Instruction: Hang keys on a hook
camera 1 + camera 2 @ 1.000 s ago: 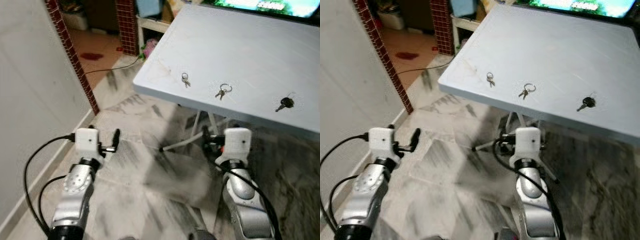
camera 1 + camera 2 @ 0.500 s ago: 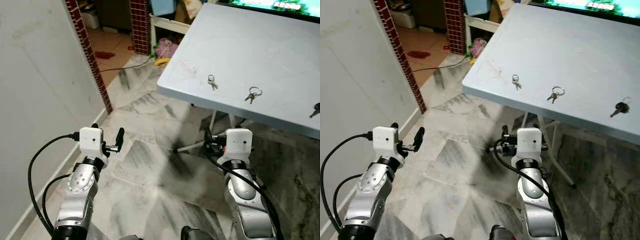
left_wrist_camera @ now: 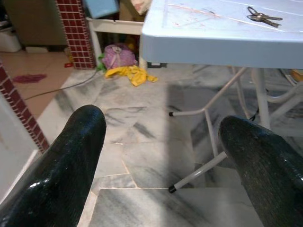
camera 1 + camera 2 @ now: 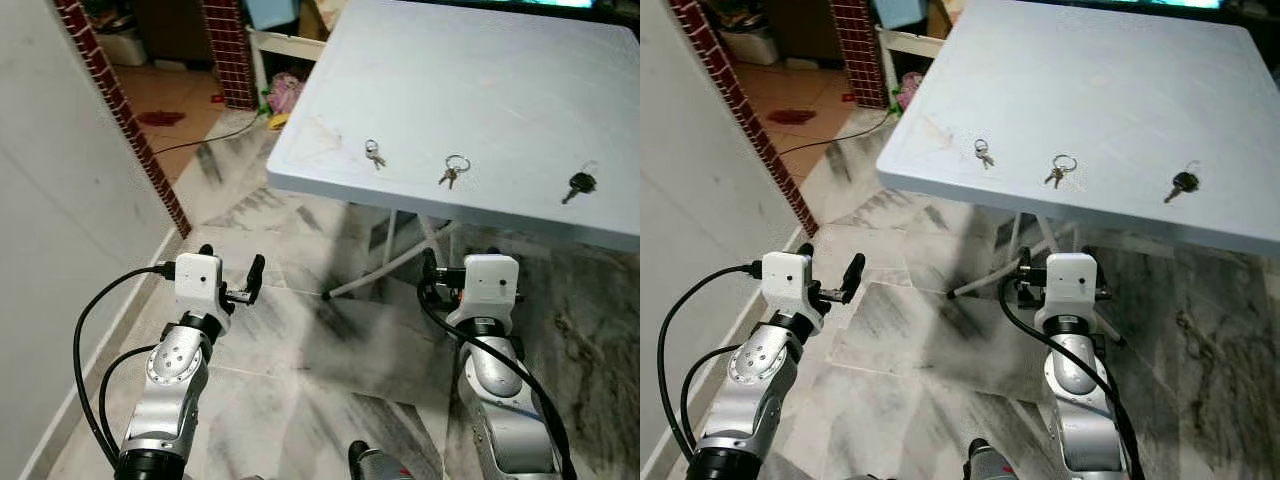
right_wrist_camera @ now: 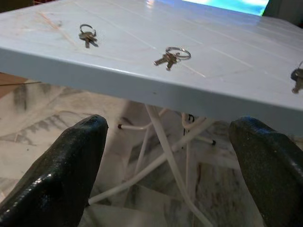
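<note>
Task stood at its start: nothing had been picked up. Three key sets lay on the pale blue-grey plastic folding desk [image 4: 480, 80], near its front edge: a small silver pair on a ring [image 4: 372, 153], a silver ring with keys [image 4: 452, 170], and a black-headed key [image 4: 577, 185]. Left end effector [image 4: 232, 283] and right end effector [image 4: 1048, 283] hung at about desk level over the marbled floor [image 4: 330, 370], both with fingers spread and empty. No hook was visible. Remaining: approach, grasp keys, find hook, hang.
</note>
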`<state>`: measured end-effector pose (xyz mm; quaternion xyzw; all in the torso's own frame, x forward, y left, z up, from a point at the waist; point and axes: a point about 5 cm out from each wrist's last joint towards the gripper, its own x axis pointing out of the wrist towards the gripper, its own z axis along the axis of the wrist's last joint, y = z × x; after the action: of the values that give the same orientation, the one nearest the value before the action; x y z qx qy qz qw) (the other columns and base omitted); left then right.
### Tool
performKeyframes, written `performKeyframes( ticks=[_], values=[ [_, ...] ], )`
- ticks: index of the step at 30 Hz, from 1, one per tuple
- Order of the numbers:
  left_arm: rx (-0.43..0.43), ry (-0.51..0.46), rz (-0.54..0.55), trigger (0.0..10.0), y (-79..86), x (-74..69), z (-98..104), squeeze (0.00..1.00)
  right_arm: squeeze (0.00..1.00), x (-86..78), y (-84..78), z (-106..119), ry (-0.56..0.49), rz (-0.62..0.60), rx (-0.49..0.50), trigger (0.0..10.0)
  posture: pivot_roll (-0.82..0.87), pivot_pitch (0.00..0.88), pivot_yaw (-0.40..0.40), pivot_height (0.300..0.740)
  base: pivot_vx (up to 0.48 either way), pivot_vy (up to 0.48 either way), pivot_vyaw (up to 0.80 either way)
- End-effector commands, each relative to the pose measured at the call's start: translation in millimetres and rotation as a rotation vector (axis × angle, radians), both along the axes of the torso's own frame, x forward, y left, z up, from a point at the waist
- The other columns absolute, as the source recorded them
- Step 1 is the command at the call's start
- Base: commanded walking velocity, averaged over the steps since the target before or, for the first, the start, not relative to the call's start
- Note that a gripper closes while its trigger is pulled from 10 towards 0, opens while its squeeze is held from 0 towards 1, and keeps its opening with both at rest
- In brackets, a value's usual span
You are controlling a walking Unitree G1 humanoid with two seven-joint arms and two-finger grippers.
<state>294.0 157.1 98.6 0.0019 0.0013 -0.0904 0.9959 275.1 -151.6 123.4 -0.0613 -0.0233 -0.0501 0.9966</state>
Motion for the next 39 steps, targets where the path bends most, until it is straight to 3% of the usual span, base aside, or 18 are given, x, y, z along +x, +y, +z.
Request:
performKeyframes(
  ticks=[1, 11, 28, 39],
  values=[
    [0.001, -0.015, -0.004, 10.0, 1.6, 0.2, 3.8, 0.00, 0.00, 0.7, 0.2, 0.6, -0.004, -0.003, 0.000, 10.0, -0.11, 0.172, 0.044, 0.740, 0.000, 0.000, -0.78],
    [-0.034, -0.009, -0.007, 10.0, -1.7, 0.4, 3.2, 0.00, 0.00, 0.3, 0.5, 0.5, -0.005, -0.002, -0.006, 10.0, -0.12, 0.176, 0.044, 0.740, 0.000, 0.000, -0.78],
    [-0.013, -0.007, -0.021, 10.0, -2.7, -0.5, 1.5, 0.00, 0.00, -0.4, 1.7, -0.4, -0.003, 0.010, -0.010, 10.0, -0.11, 0.173, 0.045, 0.740, 0.000, 0.000, -0.79],
    [-0.004, -0.027, -0.012, 10.0, -1.9, -0.7, 3.6, 0.00, 0.00, 1.1, 7.9, 3.5, -0.031, 0.062, -0.027, 10.0, -0.11, 0.174, 0.043, 0.740, 0.000, 0.000, -0.08]
  ],
)
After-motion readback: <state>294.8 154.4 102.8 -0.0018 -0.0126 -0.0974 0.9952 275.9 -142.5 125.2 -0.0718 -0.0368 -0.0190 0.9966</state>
